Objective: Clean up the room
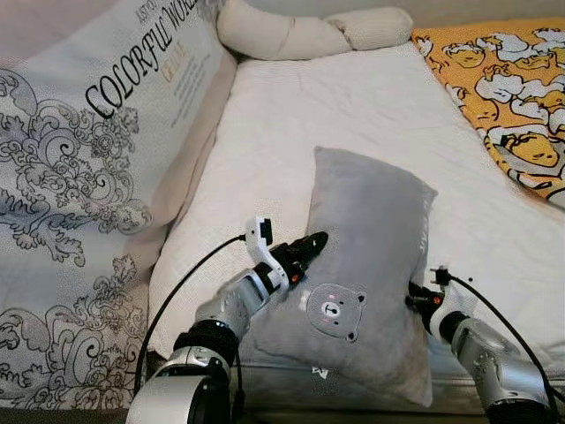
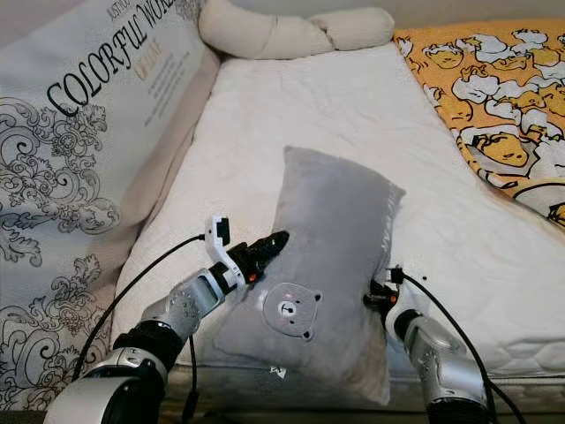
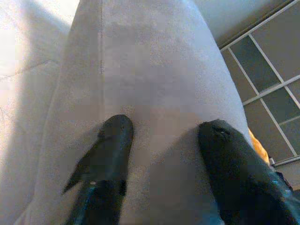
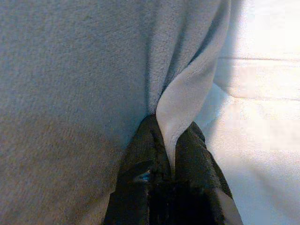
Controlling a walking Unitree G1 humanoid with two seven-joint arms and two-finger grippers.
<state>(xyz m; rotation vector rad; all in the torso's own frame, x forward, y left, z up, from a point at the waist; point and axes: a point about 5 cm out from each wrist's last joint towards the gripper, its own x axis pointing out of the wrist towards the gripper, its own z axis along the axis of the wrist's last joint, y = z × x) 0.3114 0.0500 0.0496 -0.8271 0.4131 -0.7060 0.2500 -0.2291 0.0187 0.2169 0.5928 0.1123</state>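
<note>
Along the left of the frame a printed cushion (image 1: 79, 177) with black scrollwork leans against the bed (image 1: 371, 115). At lower centre lies a grey pillow (image 1: 366, 256) with a small bear patch (image 1: 334, 311), its near end hanging over the bed's front edge. The left gripper (image 1: 311, 245) presses against the pillow's left side, jaws spread apart with both fingertips (image 3: 117, 136) resting on the fabric. At lower right the right gripper (image 4: 169, 140) has its jaws closed on the pillow's right edge, a fold of fabric pinched between them. A cream bolster (image 1: 309, 31) lies across the top centre, and a yellow blanket (image 1: 503, 88) covers the upper right corner.
</note>
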